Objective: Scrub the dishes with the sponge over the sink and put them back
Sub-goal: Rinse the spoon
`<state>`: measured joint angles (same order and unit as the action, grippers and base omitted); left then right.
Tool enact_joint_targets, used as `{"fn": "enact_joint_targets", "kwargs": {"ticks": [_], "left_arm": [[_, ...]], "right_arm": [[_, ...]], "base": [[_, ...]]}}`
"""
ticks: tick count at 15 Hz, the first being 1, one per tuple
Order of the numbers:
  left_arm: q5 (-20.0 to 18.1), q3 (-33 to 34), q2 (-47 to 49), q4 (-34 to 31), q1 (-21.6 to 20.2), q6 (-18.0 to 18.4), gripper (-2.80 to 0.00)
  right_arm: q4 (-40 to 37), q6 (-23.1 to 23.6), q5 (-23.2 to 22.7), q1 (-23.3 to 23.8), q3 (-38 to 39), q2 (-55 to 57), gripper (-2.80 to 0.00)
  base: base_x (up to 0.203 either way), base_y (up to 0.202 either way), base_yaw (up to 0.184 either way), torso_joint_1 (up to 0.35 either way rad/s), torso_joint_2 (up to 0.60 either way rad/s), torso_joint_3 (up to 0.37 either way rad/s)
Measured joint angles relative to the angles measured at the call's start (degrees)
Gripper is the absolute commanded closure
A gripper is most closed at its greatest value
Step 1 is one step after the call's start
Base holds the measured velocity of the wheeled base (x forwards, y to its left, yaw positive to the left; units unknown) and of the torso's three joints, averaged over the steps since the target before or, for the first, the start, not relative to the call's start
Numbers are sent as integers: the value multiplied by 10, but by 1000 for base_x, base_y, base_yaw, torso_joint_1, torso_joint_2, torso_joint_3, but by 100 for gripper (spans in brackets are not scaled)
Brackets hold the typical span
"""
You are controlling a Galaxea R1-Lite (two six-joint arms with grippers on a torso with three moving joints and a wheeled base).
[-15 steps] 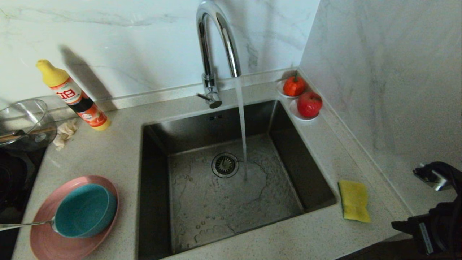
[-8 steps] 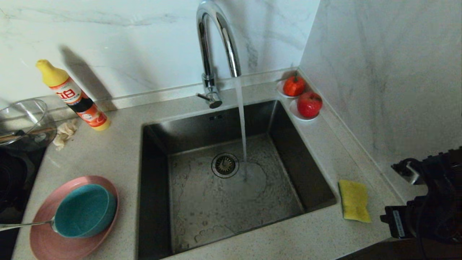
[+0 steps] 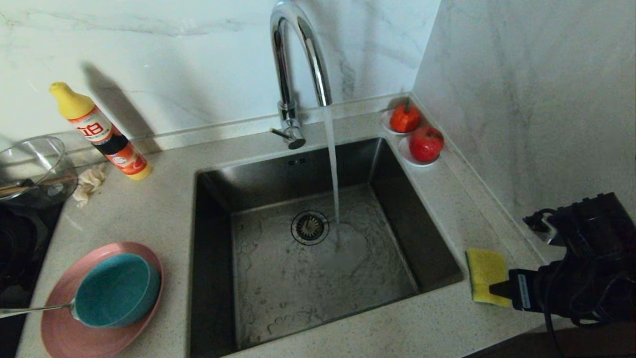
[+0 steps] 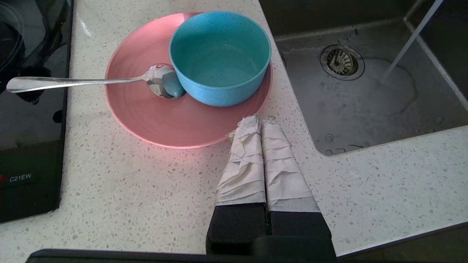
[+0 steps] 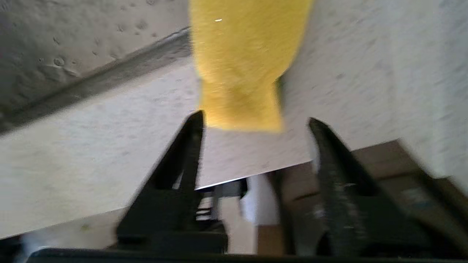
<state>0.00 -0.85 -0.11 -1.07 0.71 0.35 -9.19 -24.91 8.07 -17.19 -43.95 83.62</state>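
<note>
Right claw (image 5: 256, 120), fingers spread apart and empty, hangs just short of the sponge (image 3: 484, 273) lying yellow-face-up on the surface (image 3: 437, 328) beside the sink (image 3: 208, 238); it should straddle the short edge squarely, sink lower, then close gently

Right pincer (image 5: 256, 120) with fingers spread apart, low and level; left pincer (image 4: 260, 122) closed, fingertips together.

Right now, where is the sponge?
In the head view, the sponge lies yellow face up on the counter, right of the sink.
</note>
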Motion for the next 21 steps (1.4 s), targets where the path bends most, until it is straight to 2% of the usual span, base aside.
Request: {"fn": "enact_joint_targets", "kwargs": {"ticks": [3,8,10,21], "left_arm": [[0,0,0,0,0,0,0],[0,0,0,0,0,0,0],[0,0,0,0,0,0,0],[0,0,0,0,0,0,0]], "right_arm": [[-25,-59,1,-26,-27,14,-280],[-26,-114,21,-36,-48,65,-280],[-24,-115,34,-35,-52,81,-280],[-28,-139,37,-27,-71,108,-280]], "base": [[0,0,0,0,0,0],[0,0,0,0,0,0],[0,0,0,0,0,0],[0,0,0,0,0,0]]}}
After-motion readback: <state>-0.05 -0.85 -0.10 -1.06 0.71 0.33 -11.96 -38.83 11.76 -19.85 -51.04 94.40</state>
